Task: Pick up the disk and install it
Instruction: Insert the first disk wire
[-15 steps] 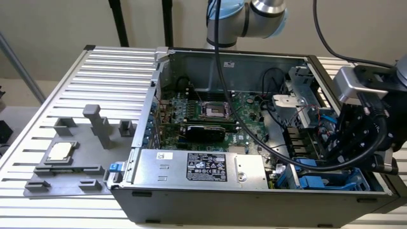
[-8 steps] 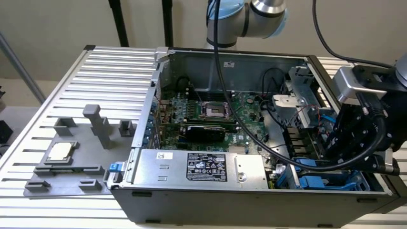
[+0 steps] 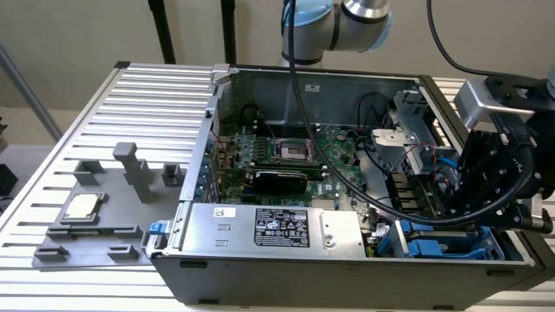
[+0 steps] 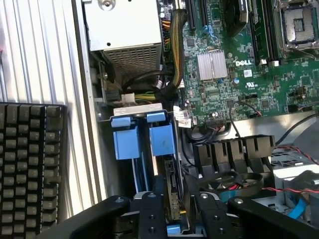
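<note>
No disk between the part-open fingers [image 4: 172, 219], low centre of wrist frame, over the blue bay [image 4: 149, 139]; slight tilt could jam the disk on the rails.

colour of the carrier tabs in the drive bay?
Blue. The carrier tabs show best in the wrist view, sitting side by side in the drive bay above the gripper.

The bay [image 4: 144, 149] is tight: blue rails [image 4: 124, 139] on one side, cables [image 4: 169, 84] and fan shroud [image 4: 234, 149] on the other, the power supply [image 4: 124, 25] just beyond. The gripper [image 4: 172, 209] sits above it.
</note>
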Robot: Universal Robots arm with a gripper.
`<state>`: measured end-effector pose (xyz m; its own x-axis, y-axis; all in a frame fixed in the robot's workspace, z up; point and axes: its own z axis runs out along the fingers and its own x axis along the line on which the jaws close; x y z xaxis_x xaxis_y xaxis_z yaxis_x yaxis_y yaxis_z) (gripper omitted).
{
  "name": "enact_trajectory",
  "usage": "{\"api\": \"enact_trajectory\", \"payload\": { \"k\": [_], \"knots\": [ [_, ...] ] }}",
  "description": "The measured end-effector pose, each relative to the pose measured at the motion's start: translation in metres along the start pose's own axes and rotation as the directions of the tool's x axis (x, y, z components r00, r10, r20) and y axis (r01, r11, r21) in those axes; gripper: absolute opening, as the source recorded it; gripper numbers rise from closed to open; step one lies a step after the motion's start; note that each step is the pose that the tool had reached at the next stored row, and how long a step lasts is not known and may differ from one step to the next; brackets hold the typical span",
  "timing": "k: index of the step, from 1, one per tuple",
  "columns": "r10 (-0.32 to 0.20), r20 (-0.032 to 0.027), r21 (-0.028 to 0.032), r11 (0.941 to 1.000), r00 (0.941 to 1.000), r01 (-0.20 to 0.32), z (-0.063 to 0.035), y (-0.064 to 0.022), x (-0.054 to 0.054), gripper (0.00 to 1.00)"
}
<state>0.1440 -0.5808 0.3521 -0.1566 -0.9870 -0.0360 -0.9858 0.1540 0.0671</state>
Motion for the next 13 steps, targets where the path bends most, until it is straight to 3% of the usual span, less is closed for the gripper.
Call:
{"api": "enact_trajectory", "payload": {
  "k": [8, 13],
  "knots": [
    [0.000, 0.0009, 0.0024, 1.0000, 1.0000, 0.000, 0.0006, 0.0314, 0.006, 0.30],
    [0.000, 0.0017, 0.0039, 1.0000, 1.0000, 0.000, 0.0006, 0.0334, 0.006, 0.30]
  ]
}}
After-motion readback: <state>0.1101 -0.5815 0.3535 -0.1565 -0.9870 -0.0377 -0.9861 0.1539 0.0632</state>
